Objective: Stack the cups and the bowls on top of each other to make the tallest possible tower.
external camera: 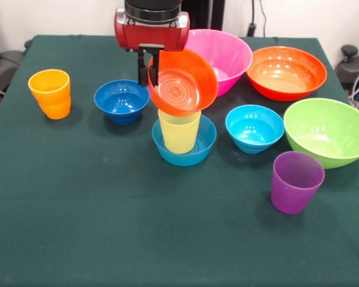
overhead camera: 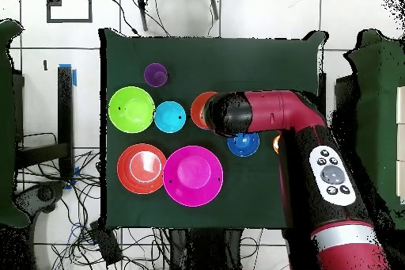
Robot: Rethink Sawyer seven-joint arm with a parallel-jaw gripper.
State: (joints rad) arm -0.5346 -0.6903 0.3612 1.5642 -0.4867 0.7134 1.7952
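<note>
Holding the small orange-red bowl [external camera: 182, 82] by its rim, the tool [external camera: 150, 70] has its fingers clenched on the left edge, upper centre of the front view. Bowl hangs tilted, inside facing the camera, its lower edge touching or just above the rim of the yellow cup [external camera: 179, 131]. Cup stands upright inside the mid-blue small bowl [external camera: 184, 143], centre of frame; these two form the tower base.

Step in hand, as judged: placing the orange-red bowl onto the cup. Not yet seated. Next move calls for levelling the bowl, centring it over the cup mouth, then letting go; a tilted release would likely slide off.

Unused pieces on the desk [external camera: 107, 227]: orange cup [external camera: 50, 93] at left, dark blue bowl [external camera: 121, 100] left of the tower, cyan bowl [external camera: 255, 128] to its right, purple cup [external camera: 296, 181] lower right, lime green bowl [external camera: 329, 131] at right, pink bowl [external camera: 224, 57] and large orange-red bowl [external camera: 286, 72] along the top.

Overhead: arm [overhead camera: 277, 112] covers the tower.
</note>
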